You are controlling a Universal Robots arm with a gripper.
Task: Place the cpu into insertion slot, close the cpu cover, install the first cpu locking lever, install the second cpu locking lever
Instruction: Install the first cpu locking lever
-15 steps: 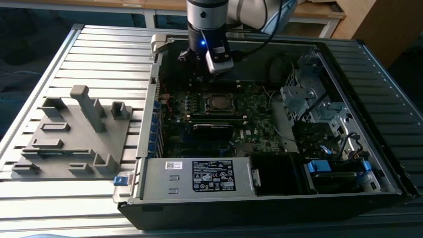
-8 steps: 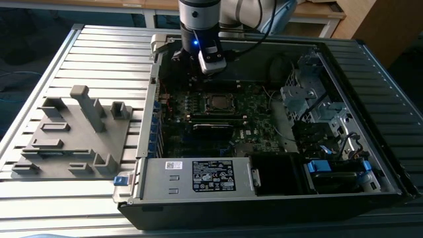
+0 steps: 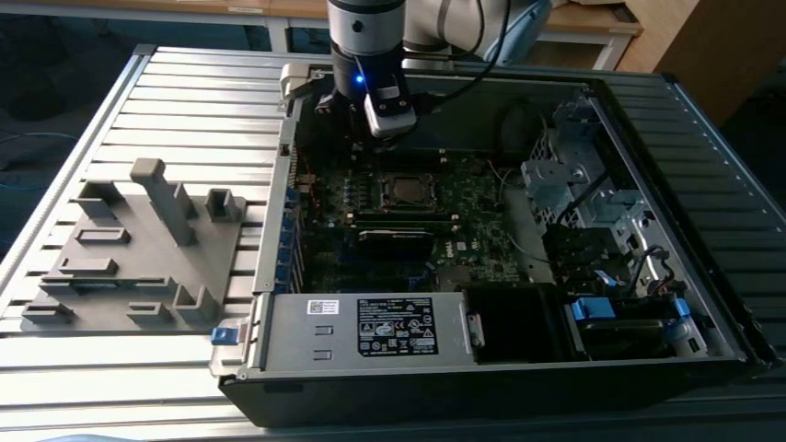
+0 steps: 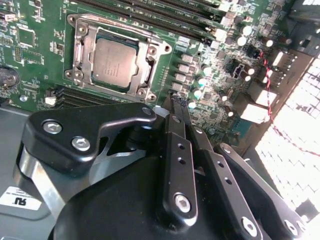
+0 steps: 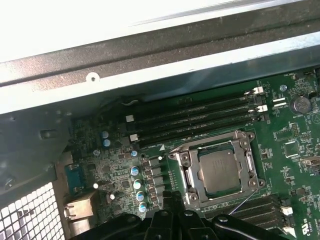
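The cpu lies flat in the insertion slot, framed by the lowered cpu cover. It is likely light, stiff and fragile, best held by its edges. Just beside it the gripper hovers, fingers pressed together, empty

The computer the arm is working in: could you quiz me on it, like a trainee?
1. True or false: the cpu cover is down around the cpu.
2. The gripper holds: A the cpu, B a screwdriver, C nothing.
3. What colour is the motherboard?
Key: 1 true; 2 C; 3 green.
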